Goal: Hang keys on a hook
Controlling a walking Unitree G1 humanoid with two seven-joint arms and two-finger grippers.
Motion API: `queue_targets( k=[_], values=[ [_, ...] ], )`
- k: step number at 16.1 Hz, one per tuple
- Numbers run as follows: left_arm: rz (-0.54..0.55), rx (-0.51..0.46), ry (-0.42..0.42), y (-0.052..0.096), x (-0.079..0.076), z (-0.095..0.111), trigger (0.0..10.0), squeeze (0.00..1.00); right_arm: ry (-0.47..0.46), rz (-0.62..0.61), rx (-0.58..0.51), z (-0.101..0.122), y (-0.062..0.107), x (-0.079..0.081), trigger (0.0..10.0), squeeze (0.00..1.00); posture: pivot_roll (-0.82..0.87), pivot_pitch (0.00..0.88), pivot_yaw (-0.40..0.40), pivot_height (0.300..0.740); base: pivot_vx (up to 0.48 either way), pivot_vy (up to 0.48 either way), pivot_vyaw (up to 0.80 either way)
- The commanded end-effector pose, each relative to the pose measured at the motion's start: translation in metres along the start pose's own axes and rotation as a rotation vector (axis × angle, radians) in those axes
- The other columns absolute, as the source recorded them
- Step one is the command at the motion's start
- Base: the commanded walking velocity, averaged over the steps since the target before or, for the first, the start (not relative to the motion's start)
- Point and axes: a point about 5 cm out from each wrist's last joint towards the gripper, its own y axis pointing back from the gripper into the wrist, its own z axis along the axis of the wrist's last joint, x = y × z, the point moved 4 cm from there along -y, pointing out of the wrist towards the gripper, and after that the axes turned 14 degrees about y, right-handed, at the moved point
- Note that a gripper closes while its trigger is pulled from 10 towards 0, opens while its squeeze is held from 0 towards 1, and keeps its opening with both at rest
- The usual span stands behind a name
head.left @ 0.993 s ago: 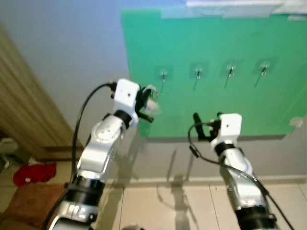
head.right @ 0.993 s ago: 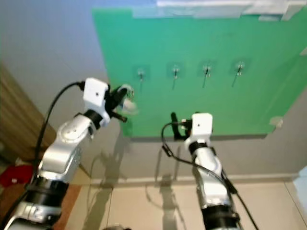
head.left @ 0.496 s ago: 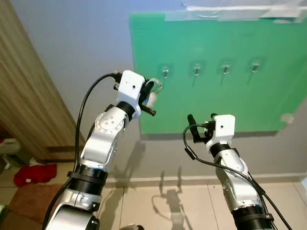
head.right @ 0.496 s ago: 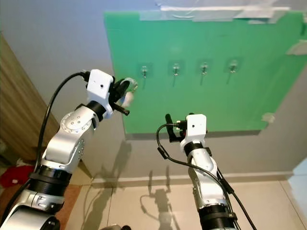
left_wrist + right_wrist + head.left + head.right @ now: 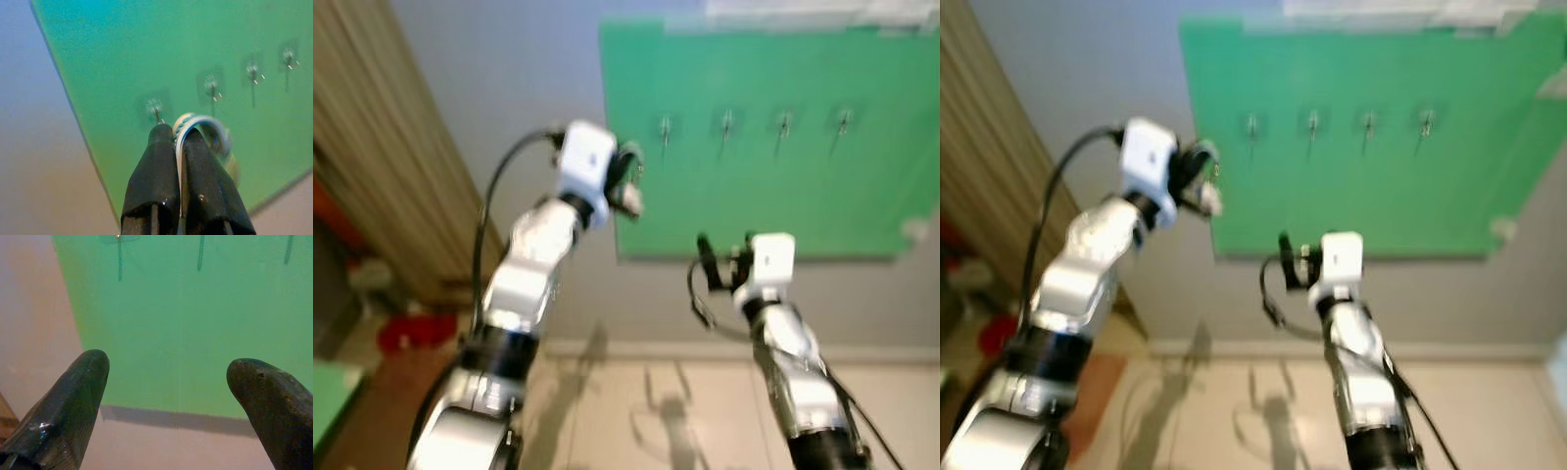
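From the head cameras, which are a bit blurry, you can see your left gripper (image 5: pixel 625 176) held up high by the left edge of the green board (image 5: pixel 773 206). It has the keys (image 5: pixel 628 198) pinched in it, and a pale bit hangs down under the fingers. Four small hooks sit in a row on the board, and the nearest hook (image 5: pixel 665 128) is just up and to the right of the keys, not touching yet. Your right gripper (image 5: pixel 724 264) waits lower down in front of the board.

From the left wrist camera, your two black fingers (image 5: pixel 151 181) are squeezed together on the key ring (image 5: pixel 198 129). The ring pokes out past the tips, close to the nearest hook (image 5: pixel 155 108). The ring looks like a soft, braided band, so I think it could slip or twist if you let go a little. The keys look light and will swing. Hold the ring by its near side, like now, so the open loop stays free to go over the hook.

From the right wrist camera, the right fingers (image 5: pixel 73 401) are spread wide apart with nothing between them, pointing at the bottom of the board.
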Motion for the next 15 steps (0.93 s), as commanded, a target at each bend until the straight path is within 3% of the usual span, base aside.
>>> queue_targets(
  k=[1, 8, 15],
  values=[
    [0.002, -0.001, -0.004, 0.001, 0.004, 0.002, 0.0, 0.0, 0.008, 0.005, -0.017, 0.006, -0.003, 0.002, 10.0, 0.0, -0.08, 0.0, 0.127, 0.74, 0.0, 0.0, 0.0],
    [0.007, 0.015, 0.017, 0.002, 0.007, -0.006, 0.0, 0.0, 0.017, 0.007, -0.009, 0.004, -0.001, 0.001, 10.0, 0.0, -0.08, 0.0, 0.121, 0.74, 0.296, -0.373, 0.0],
    [0.048, 0.007, 0.016, 0.002, 0.015, -0.003, 0.0, 0.0, 0.018, 0.016, -0.009, 0.004, -0.001, 0.002, 10.0, 0.0, -0.08, 0.0, 0.115, 0.74, 0.05, 0.0, 0.0]
  ],
)
